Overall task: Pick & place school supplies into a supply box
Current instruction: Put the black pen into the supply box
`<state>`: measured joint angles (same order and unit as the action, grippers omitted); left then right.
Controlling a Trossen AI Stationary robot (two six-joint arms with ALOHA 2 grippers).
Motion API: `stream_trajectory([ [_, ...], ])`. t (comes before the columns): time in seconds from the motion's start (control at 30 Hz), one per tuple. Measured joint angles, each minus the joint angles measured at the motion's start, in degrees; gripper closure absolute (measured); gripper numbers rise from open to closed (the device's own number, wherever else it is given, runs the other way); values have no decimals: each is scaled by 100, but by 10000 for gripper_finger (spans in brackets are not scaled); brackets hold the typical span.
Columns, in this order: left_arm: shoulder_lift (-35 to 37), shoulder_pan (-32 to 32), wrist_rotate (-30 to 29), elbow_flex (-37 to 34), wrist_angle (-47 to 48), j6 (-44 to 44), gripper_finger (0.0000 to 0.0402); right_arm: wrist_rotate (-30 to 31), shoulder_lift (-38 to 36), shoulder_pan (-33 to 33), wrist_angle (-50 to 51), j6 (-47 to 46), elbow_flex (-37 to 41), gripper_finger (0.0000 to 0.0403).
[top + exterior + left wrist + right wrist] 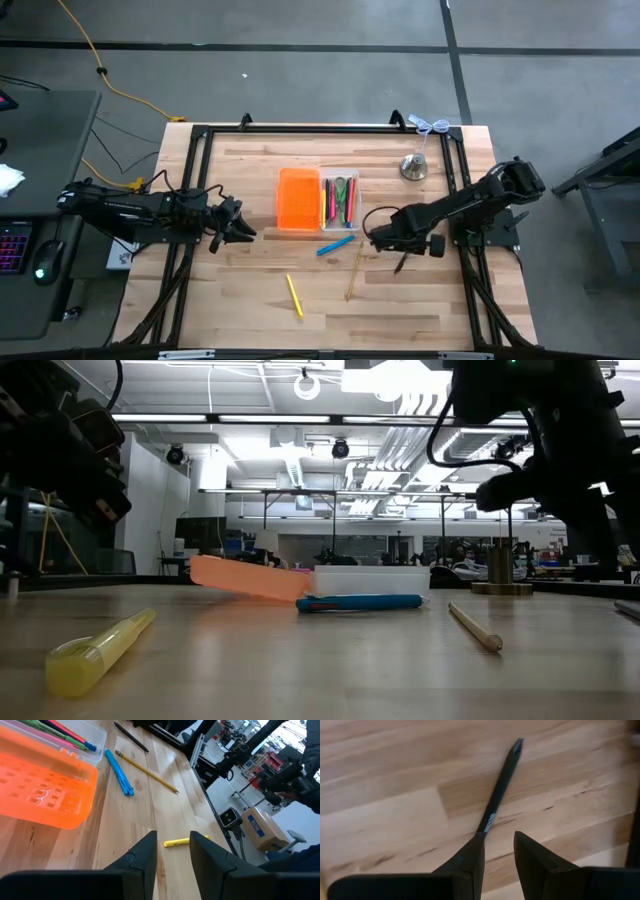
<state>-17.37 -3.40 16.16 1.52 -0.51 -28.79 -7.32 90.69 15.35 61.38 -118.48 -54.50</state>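
Black pencil (501,782) lies on the table (420,300) just ahead of the right gripper (497,851), whose fingers stand narrowly apart and empty, one tip nearly over the pencil's near end; its long axis runs away from the fingers, slightly slanted. The right arm is clearly nearer it than the left gripper (172,851), likewise narrowly open and empty, beside the orange-and-clear supply box (317,198). The high, low and left wrist views show the blue marker (335,245), tan pencil (354,270) and yellow highlighter (294,296) lying loose outside the box.
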Motion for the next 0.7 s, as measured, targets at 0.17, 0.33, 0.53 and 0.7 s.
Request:
stream_trajectory([
  [0.17,0,0,127,0,-15,-1,257,-6,50,-12,324,-18,0,320],
  [0.33,0,0,127,0,-15,-1,257,62,50,-12,350,-37,0,320],
  [0.53,0,0,130,0,-15,-3,257,277,50,-37,443,-107,2,320],
  [0.7,0,0,142,0,-15,-4,257,353,48,-135,511,-107,91,320],
])
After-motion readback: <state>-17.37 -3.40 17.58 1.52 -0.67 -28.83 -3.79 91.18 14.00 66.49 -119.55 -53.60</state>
